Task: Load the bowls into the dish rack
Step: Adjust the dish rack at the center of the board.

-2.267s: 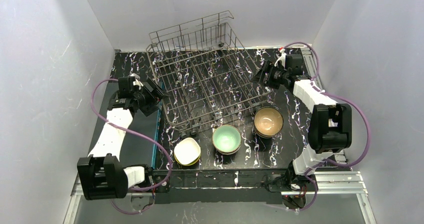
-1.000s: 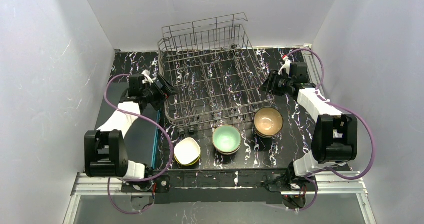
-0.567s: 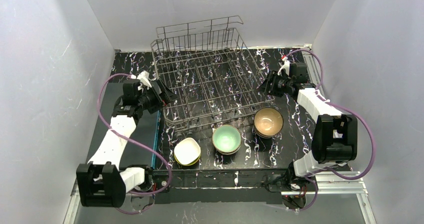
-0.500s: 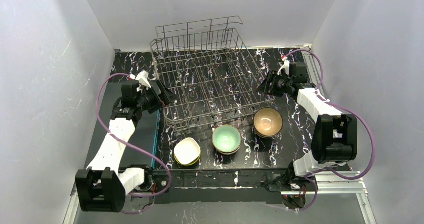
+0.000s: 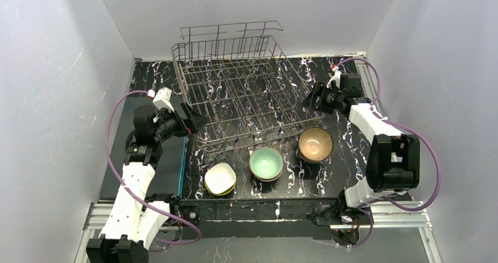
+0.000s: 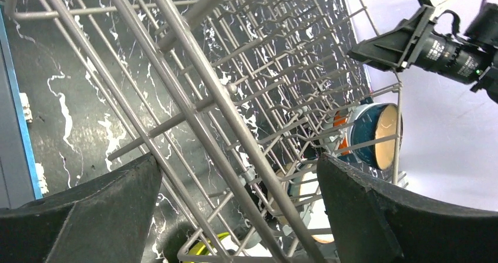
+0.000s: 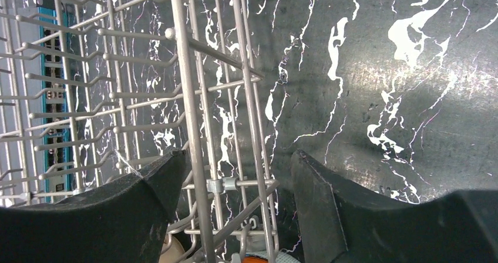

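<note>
The grey wire dish rack (image 5: pixel 235 98) stands at the back centre of the black marbled table, with no bowl inside. Three stacks of bowls sit in front of it: yellow-green and white (image 5: pixel 219 178), mint (image 5: pixel 266 163), tan (image 5: pixel 315 144). My left gripper (image 5: pixel 191 119) is open, its fingers wide on either side of the rack's left rim wire (image 6: pixel 226 98). My right gripper (image 5: pixel 306 101) is open at the rack's right rim, with rack wires (image 7: pixel 184 69) between its fingers and a gap on each side. Through the wires the left wrist view shows a teal bowl (image 6: pixel 376 137).
White walls close the table in on the left, back and right. A dark panel with a blue edge (image 5: pixel 183 163) lies under my left arm. The rack's tall back side stands close to the rear wall.
The rack is still in about the same place on the table. My left gripper has opened fully and risen. My right gripper has narrowed slightly at the rack's right rim.
</note>
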`<state>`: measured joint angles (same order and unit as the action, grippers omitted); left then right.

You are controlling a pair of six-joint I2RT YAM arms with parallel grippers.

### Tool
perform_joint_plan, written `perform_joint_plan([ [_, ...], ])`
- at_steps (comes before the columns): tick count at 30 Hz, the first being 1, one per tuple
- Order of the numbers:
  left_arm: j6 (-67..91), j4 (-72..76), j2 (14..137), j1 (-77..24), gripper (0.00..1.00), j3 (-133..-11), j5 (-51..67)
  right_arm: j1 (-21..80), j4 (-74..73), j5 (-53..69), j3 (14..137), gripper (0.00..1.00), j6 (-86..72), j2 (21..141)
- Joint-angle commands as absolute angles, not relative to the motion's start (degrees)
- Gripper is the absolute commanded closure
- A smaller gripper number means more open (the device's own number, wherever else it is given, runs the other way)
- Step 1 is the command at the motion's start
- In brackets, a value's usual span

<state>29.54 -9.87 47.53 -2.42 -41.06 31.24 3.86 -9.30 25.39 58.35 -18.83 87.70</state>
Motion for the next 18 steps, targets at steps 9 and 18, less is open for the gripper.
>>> perform_joint_plan([
  [9, 22.6, 3.7, 34.9, -4.5, 0.02, -42.8, 43.4, 6.3, -7.3, 32.5, 60.5, 0.24, -21.9, 84.2],
  [18, 16.5, 6.0, 33.5, -4.5, 0.02, -39.7, 45.0, 6.3, -6.7, 32.7, 60.0, 0.23, -22.1, 84.6],
])
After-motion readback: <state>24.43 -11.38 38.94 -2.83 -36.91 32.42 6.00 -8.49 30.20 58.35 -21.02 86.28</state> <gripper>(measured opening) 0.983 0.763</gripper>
